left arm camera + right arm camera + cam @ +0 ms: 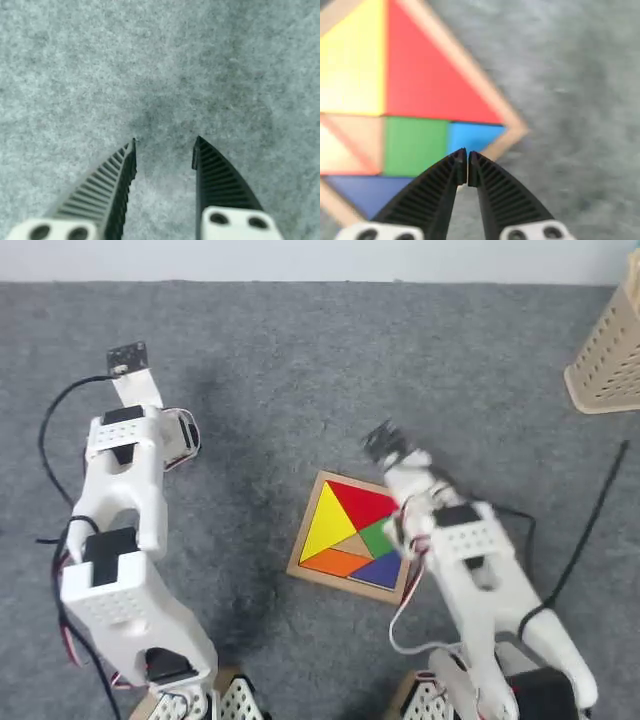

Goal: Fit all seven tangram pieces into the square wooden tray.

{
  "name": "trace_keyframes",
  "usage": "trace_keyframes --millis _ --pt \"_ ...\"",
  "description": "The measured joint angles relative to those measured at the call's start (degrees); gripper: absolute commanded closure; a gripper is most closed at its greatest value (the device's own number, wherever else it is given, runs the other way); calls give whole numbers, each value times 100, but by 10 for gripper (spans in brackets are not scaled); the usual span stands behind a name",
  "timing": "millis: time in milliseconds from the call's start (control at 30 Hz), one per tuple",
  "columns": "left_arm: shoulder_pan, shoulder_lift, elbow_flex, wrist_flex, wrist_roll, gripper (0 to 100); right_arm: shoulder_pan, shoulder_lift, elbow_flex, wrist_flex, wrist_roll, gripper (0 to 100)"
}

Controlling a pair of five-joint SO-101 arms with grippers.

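Right jaws, closed, over wooden tray (516,129) holding coloured tangram pieces (420,75).

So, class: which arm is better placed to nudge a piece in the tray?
Right. The right claw sits shut at the tray, beside the light blue piece; the left claw is open over carpet, well away.

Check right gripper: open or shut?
Shut: on the right gripper the fingertips meet, nothing between them, near the light blue piece in the tray.
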Motion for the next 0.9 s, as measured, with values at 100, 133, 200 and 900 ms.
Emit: trace_keyframes --millis 100,133,200,900 --pt "53 0 0 0 0 826 -167 -44 211 -62 88 992" --pt "53 0 0 0 0 826 -202 -18 211 -70 105 992" --pt "35 0 0 0 0 826 -255 149 220 -97 158 992" --pt "35 -53 79 44 -167 826 475 -1046 492 325 -158 992"
